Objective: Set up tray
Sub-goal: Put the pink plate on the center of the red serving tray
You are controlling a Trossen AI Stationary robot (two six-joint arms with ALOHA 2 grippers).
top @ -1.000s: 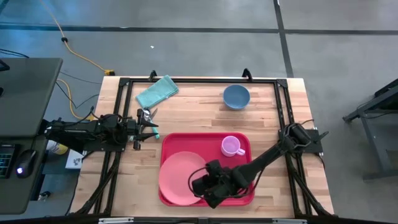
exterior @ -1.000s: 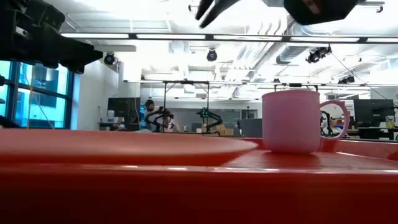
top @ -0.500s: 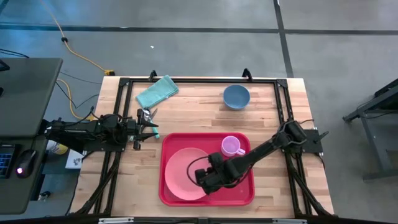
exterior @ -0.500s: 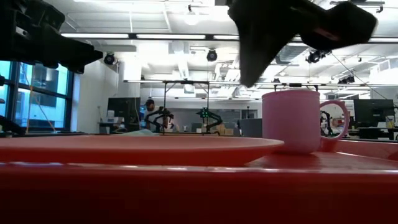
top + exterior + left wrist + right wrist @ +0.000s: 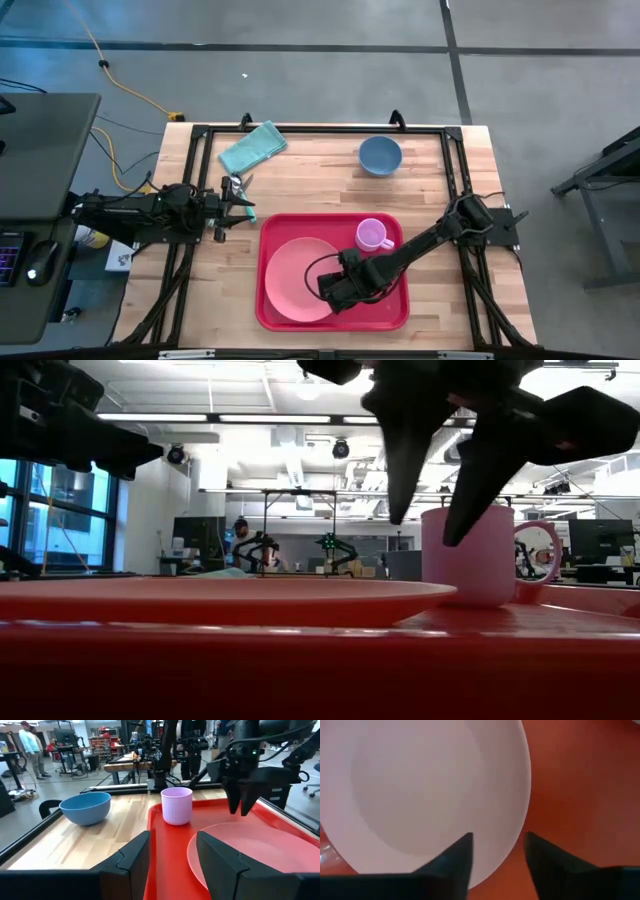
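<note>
1. The right gripper (image 5: 440, 510) has just spread its fingers; a second ago they were pressed together. It hangs over the edge of the pink plate (image 5: 296, 279), pinching nothing.
2. The plate now lies flat in the red tray (image 5: 392, 310), beside the pink mug (image 5: 372, 236). I judge it as placed.
3. The left gripper (image 5: 240, 203) waits beside the tray, fingers apart, empty.
4. The blue bowl (image 5: 380, 155) is not yet on the tray.

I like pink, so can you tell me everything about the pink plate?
The pink plate is round, smooth and looks like plastic, with a shallow dip in the middle. It lies flat on the left part of the red tray, with the pink cup standing apart beside it. Nothing lies on it. The right gripper hangs open just over its right edge, not holding it.
</note>
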